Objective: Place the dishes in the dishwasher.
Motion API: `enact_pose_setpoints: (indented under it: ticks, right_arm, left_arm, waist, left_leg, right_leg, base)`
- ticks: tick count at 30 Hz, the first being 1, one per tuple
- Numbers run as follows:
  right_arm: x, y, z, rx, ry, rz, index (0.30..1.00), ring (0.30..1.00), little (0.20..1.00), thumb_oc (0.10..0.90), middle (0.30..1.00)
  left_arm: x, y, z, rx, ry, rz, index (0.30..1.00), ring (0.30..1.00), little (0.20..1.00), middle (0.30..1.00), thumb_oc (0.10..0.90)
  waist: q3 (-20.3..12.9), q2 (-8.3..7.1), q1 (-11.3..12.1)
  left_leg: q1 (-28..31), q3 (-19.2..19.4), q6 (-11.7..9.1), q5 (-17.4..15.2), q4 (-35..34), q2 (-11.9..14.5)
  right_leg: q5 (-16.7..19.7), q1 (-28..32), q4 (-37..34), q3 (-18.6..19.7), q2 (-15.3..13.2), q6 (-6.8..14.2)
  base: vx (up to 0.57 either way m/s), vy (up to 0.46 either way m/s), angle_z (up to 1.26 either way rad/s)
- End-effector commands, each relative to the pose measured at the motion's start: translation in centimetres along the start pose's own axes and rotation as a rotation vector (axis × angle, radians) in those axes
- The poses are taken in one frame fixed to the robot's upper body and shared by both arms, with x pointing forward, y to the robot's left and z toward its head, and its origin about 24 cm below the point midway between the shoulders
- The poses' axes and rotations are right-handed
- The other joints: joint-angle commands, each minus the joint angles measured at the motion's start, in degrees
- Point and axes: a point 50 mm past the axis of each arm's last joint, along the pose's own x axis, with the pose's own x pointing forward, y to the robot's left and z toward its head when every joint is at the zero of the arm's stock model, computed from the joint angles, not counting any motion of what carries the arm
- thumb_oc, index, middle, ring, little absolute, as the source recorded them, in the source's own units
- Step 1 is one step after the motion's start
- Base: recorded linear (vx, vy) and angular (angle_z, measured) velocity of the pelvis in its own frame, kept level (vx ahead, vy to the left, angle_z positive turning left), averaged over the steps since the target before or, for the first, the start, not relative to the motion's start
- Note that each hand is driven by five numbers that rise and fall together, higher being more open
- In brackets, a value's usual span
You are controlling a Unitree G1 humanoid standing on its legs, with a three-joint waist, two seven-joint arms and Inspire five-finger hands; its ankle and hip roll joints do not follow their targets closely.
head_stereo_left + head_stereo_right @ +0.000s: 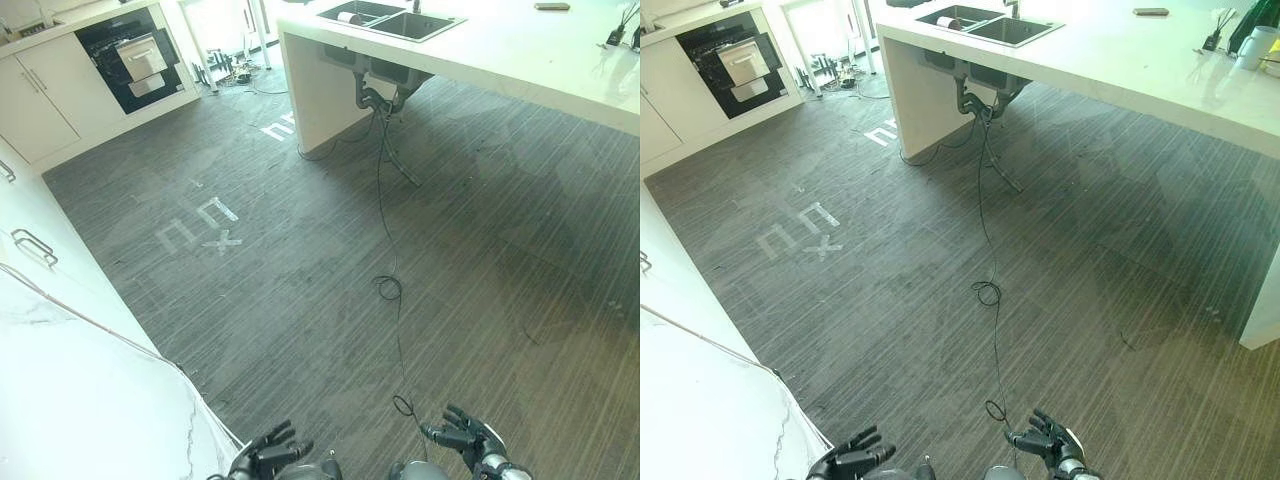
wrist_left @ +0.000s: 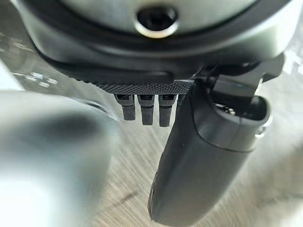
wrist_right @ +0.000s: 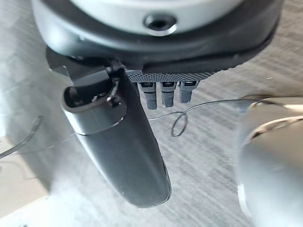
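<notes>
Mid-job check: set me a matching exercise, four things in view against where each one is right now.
Things:
1. sink
2. black appliance
3. white tape marks
4. right robot hand

Places:
A. on the dark floor, toward the robot's left
B. well above the floor, nearest the robot, open and empty
C. built into the white cabinets, far left
D. sunk into the white island counter

Pairs: 1-D, 2-C, 3-A, 4-B
</notes>
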Motion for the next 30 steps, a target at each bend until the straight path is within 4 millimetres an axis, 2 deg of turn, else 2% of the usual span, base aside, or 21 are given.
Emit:
enact_pose_setpoints:
  ticks: [1, 4, 10, 15, 21, 23, 24, 27, 29, 30]
  right_arm:
    - [0.5, -0.2, 3.8, -0.03, -0.162, 0.018, 0.9, 0.9, 0.9, 0.8, 0.9]
    - [0.5, 0.2, 4.4, -0.067, -0.193, 0.036, 0.9, 0.9, 0.9, 0.8, 0.9]
    - [0.4, 0.4, 4.5, -0.036, -0.219, 0.028, 0.9, 0.9, 0.9, 0.8, 0.9]
    - [0.2, 0.6, 5.2, -0.051, -0.263, 0.029, 0.9, 0.9, 0.9, 0.8, 0.9]
    - [0.1, 0.8, 5.2, -0.046, -0.277, 0.041, 0.9, 0.9, 0.9, 0.8, 0.9]
    - [0.2, 0.9, 5.3, -0.043, -0.284, 0.046, 0.9, 0.9, 0.9, 0.8, 0.9]
    - [0.2, 1.0, 5.4, -0.041, -0.287, 0.047, 0.9, 0.9, 0.9, 0.8, 0.9]
    - [0.2, 1.4, 6.2, -0.05, -0.31, 0.06, 0.9, 0.9, 0.9, 0.8, 0.9]
    - [0.1, 1.2, 6.7, -0.078, -0.326, 0.057, 0.9, 0.9, 0.9, 0.8, 0.9]
    - [0.0, 1.0, 6.8, -0.088, -0.335, 0.052, 0.9, 0.9, 0.9, 0.8, 0.9]
  left_arm:
    - [0.9, -1.3, 3.4, 0.082, -0.148, -0.081, 0.9, 0.9, 0.9, 0.9, 0.8]
    - [0.8, -1.1, 3.4, 0.051, -0.159, -0.053, 0.9, 0.9, 0.9, 0.9, 0.8]
    - [0.7, -0.9, 3.0, 0.058, -0.147, 0.011, 0.9, 0.9, 0.9, 0.9, 0.8]
    - [0.7, -0.9, 4.2, 0.16, -0.217, 0.044, 0.9, 0.9, 0.9, 0.9, 0.8]
    - [0.4, -0.5, 5.0, 0.197, -0.273, 0.113, 0.9, 0.9, 0.9, 0.9, 0.8]
    - [0.3, -0.4, 5.3, 0.192, -0.283, 0.134, 0.9, 0.9, 0.9, 0.9, 0.8]
    - [0.3, -0.3, 5.3, 0.187, -0.284, 0.143, 0.9, 0.9, 0.9, 0.9, 0.8]
    - [0.4, -0.4, 6.2, 0.162, -0.321, 0.144, 0.9, 0.9, 0.9, 0.9, 0.8]
    - [0.5, -0.7, 7.1, 0.148, -0.353, 0.133, 0.9, 0.9, 0.9, 0.9, 0.8]
    - [0.5, -0.7, 7.4, 0.145, -0.362, 0.127, 0.9, 0.9, 0.9, 0.9, 0.8]
  waist:
    - [-0.5, 0.17, 0.2]
    - [-0.6, -0.11, 0.1]
    - [-0.7, -0.53, 0.1]
    - [-0.3, -0.68, -0.5]
    - [0.0, -0.78, -0.1]
    - [0.3, -0.77, -0.2]
    - [0.6, -0.74, -0.2]
    - [2.0, -0.55, -0.7]
    - [3.8, -2.03, -0.4]
    - [5.1, -2.38, 0.0]
  left_leg:
    - [1.7, 0.8, -1.4, -11.4, 3.0, 2.4]
    - [2.0, 1.1, -1.4, -11.5, 3.0, 2.4]
    - [2.4, 0.8, -1.2, -11.7, 3.0, 2.2]
    - [2.2, 0.4, -1.1, -11.7, 3.0, 2.2]
    - [2.3, -0.4, -1.2, -11.5, 3.0, 2.2]
    - [1.5, -0.7, -1.0, -10.1, 3.0, 2.5]
    - [2.4, -1.2, -1.2, -11.1, 3.0, 2.5]
    - [3.8, -2.5, -0.4, -10.1, 3.0, 1.7]
    - [6.5, -1.5, 0.1, -8.1, 3.0, -0.3]
    - [3.6, -1.7, -0.6, -7.3, 9.2, -0.4]
  right_leg:
    - [-5.5, 3.5, -2.7, -0.8, 0.5, 3.3]
    - [-5.5, 3.7, -2.7, -0.8, 0.5, 3.3]
    - [-5.6, 4.0, -2.7, -0.3, 0.9, 3.1]
    - [-5.8, 3.8, -2.7, 0.7, 1.6, 2.8]
    - [-6.1, 4.4, -2.7, 0.4, 2.1, 2.2]
    - [-5.3, 4.1, -2.7, -0.1, 2.7, 1.3]
    - [-6.3, 5.1, -2.7, 0.3, 3.0, 1.4]
    - [-6.2, 5.5, -2.7, 1.6, 4.3, -0.2]
    - [-5.4, 6.4, -2.7, 2.8, 3.2, -1.3]
    - [-5.1, 7.0, -2.7, 3.2, 3.3, -2.0]
  base:
    - [-0.01, 0.006, -0.1]
    - [0.0, 0.0, -0.13]
    - [0.0, -0.001, -0.01]
    - [0.02, -0.018, 0.03]
    - [0.08, -0.082, 0.06]
    - [0.06, -0.142, 0.11]
    - [0.08, -0.165, 0.21]
    - [0.1, -0.144, 0.13]
    - [0.12, -0.149, 0.02]
    - [0.1, -0.128, 0.01]
